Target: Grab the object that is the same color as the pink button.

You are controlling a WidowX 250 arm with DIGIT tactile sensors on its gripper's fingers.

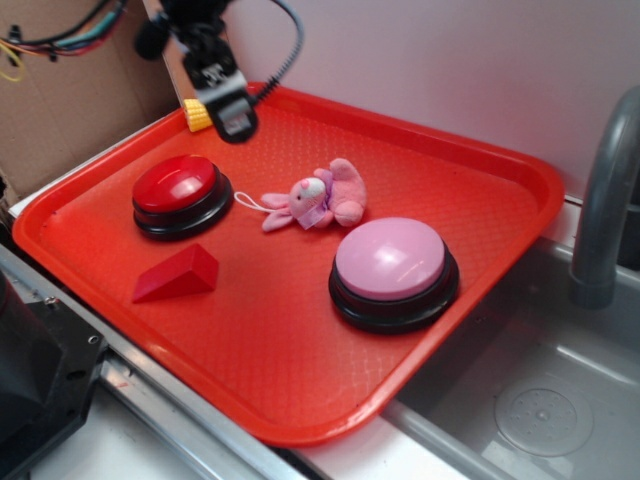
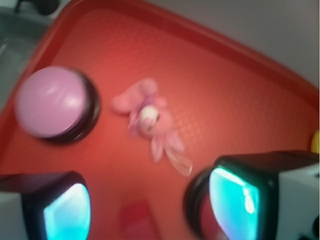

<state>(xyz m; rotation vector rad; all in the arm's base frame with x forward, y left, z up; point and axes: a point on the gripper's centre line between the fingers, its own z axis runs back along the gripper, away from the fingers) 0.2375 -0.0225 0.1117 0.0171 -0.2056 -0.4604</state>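
Note:
The pink plush bunny lies on its side in the middle of the red tray, with its white string loop toward the red button. In the wrist view the bunny lies ahead of the jaws. The pink button stands on its black base to the bunny's right; it also shows in the wrist view. My gripper hangs above the tray's back left part, well away from the bunny. In the wrist view the gripper is open and empty.
A smaller red-topped button and a red wedge block sit at the tray's left. A yellow object lies behind the gripper. A metal sink with a grey faucet is on the right.

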